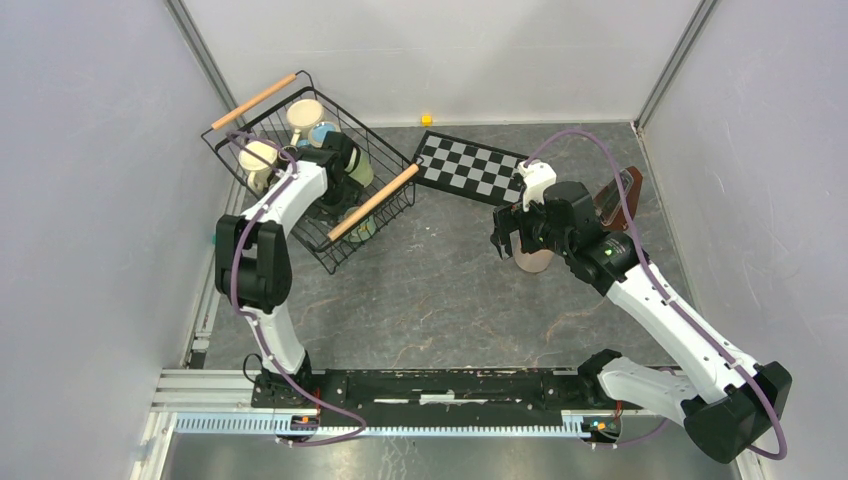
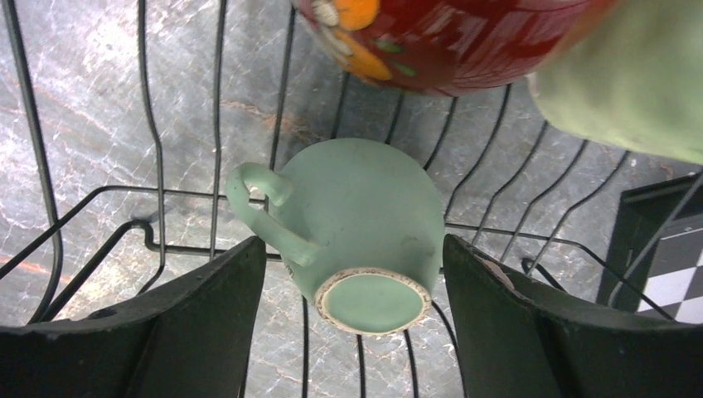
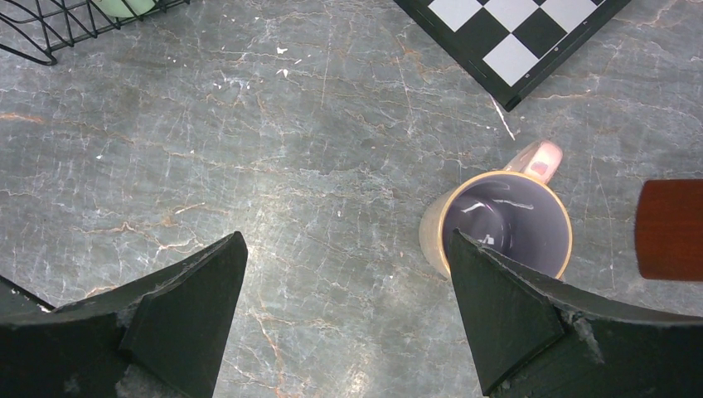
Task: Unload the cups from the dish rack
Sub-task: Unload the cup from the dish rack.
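Inside the dish rack [image 1: 372, 203], the left gripper [image 2: 350, 249] stands wide open, holding nothing, its fingers [image 2: 207, 307] straddling a light green cup [image 2: 365, 199] lying on its side on the wires. Treat the glazed ceramic as rigid, slippery and breakable; close across the body, clear of the handle [image 2: 261, 203].

Marbled table [image 1: 430, 300] bears dish rack [image 1: 372, 203], checkerboard [image 1: 470, 165], pinkish mug [image 3: 506, 220] — perhaps a metronome [image 3: 670, 230].
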### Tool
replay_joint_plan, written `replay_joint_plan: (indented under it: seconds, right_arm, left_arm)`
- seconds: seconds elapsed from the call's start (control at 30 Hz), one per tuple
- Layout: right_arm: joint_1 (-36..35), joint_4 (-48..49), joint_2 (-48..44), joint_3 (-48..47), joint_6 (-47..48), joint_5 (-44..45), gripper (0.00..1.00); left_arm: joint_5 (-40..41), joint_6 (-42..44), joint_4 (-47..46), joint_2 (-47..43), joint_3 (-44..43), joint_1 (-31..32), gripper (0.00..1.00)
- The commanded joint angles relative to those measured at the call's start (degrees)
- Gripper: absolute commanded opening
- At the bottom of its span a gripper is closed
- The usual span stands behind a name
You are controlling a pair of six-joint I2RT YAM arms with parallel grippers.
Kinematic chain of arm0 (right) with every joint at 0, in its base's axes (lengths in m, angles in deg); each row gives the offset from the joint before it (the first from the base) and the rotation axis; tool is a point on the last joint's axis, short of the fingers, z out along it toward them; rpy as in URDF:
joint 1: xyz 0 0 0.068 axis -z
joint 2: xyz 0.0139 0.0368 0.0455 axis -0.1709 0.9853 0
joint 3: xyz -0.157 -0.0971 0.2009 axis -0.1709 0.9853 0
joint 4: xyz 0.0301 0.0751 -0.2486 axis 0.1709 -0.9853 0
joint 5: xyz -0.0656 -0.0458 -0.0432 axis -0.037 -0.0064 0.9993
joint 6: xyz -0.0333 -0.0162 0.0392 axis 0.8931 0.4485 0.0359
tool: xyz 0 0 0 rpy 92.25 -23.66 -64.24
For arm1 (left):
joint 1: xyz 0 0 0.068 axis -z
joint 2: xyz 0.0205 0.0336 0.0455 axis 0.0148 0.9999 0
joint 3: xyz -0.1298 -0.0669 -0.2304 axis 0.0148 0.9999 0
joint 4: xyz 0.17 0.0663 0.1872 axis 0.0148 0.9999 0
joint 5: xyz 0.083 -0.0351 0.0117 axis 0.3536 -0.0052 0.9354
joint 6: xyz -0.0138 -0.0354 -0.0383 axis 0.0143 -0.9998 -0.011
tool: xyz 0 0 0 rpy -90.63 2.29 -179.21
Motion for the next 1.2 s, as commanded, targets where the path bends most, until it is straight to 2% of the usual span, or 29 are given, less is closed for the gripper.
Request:
replay_joint_plan:
  seconds: [0.0, 0.2, 0.27, 0.57, 0.97, 1.17]
  right_arm:
    - [-0.38, 1.55, -0.97, 0.52, 0.61, -0.44, 0.98]
    - [-0.36, 1.50, -1.12, 0.87, 0.53, -0.58, 0.98]
    - [-0.33, 1.49, -1.30, 0.96, 0.58, -0.61, 0.98]
    - [-0.32, 1.28, -1.86, 1.38, 0.56, -0.88, 0.98]
    - [-0.35, 0.34, -2.64, 1.84, 0.88, -0.49, 0.98]
    - [-0.33, 0.25, -2.68, 1.84, 0.91, -0.61, 0.98]
  left_arm:
    - [2.22, 4.79, -1.07, 1.35, -4.80, -0.28, 0.82]
    - [2.33, 5.62, -1.13, 1.72, -5.31, -0.47, 0.64]
    - [2.30, 4.53, -0.96, 1.38, -4.75, -0.53, 0.62]
    - [4.34, -1.92, 0.07, -1.44, -0.42, -1.93, 0.60]
    - [0.64, -6.05, -1.22, 0.25, -0.83, -3.37, 0.56]
    - [-1.11, -10.57, -1.98, -0.39, 1.58, -3.35, 0.54]
